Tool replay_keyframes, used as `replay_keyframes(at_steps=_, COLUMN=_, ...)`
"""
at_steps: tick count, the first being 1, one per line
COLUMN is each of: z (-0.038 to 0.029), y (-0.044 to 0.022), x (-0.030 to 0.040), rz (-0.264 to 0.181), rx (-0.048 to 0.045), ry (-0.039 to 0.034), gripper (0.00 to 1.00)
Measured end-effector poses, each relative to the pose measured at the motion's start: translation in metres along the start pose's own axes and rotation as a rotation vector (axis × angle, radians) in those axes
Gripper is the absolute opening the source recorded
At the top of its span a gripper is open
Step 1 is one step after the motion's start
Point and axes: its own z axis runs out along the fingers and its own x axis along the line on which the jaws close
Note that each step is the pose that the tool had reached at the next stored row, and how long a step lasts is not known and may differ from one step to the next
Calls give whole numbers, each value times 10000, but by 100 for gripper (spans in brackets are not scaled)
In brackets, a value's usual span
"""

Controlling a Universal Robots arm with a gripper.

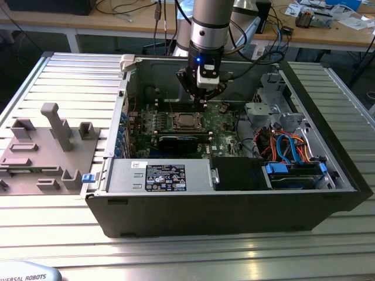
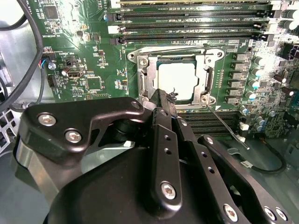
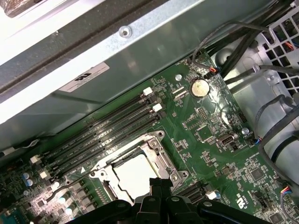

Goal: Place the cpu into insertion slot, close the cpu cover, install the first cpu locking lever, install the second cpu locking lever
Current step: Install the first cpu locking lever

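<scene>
The cpu (image 2: 176, 79) lies flat in the insertion slot (image 2: 136, 56) on the green board, its silvery top showing through the window of the cpu cover (image 2: 145, 77), which lies down over it. A thin metal lever (image 2: 226, 126) sticks out at an angle from one socket corner. My gripper (image 2: 164, 95) hangs just above the socket's edge with its black fingers together and nothing visibly between them. In the exterior view the gripper (image 1: 203, 99) is a little above and behind the cpu (image 1: 186, 121). The first wrist view shows the gripper (image 3: 161, 183) at the edge of the cpu (image 3: 133, 175).
The board sits deep in an open computer case (image 1: 328, 193) on a ribbed metal table. Memory slots (image 2: 187, 14) run beside the socket. A coin battery (image 3: 199, 87) and cable bundles (image 1: 287, 146) lie towards the exterior view's right. Grey fixtures (image 1: 53, 129) stand at its left.
</scene>
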Motion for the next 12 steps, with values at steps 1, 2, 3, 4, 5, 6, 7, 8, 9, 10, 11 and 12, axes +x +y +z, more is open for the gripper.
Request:
replay_keyframes(at_steps=1, z=0, y=0, x=0, rz=-12, rx=0, ry=0, gripper=11)
replay_keyframes(at_steps=2, z=0, y=0, x=0, rz=-26, rx=0, ry=-1, gripper=11)
replay_keyframes(at_steps=3, z=0, y=0, x=0, rz=-32, rx=1, ry=-1, gripper=11)
replay_keyframes(at_steps=4, z=0, y=0, x=0, rz=-38, rx=1, ry=-1, gripper=11)
replay_keyframes(at_steps=5, z=0, y=0, x=0, rz=-48, rx=1, ry=-1, gripper=11)
replay_keyframes(at_steps=6, z=0, y=0, x=0, rz=-54, rx=1, ry=-1, gripper=11)
replay_keyframes(at_steps=7, z=0, y=0, x=0, rz=-60, rx=1, ry=-1, gripper=11)
replay_keyframes(at_steps=8, z=0, y=0, x=0, rz=-69, rx=1, ry=-1, gripper=11)
replay_keyframes(at_steps=9, z=0, y=0, x=0, rz=-75, rx=0, ry=-2, gripper=11)
replay_keyframes(at_steps=10, z=0, y=0, x=0, rz=-82, rx=1, ry=-2, gripper=11)
replay_keyframes(at_steps=11, z=0, y=0, x=0, rz=-88, rx=1, ry=-2, gripper=11)
replay_keyframes(at_steps=12, z=0, y=0, x=0, rz=-95, rx=1, ry=-2, gripper=11)
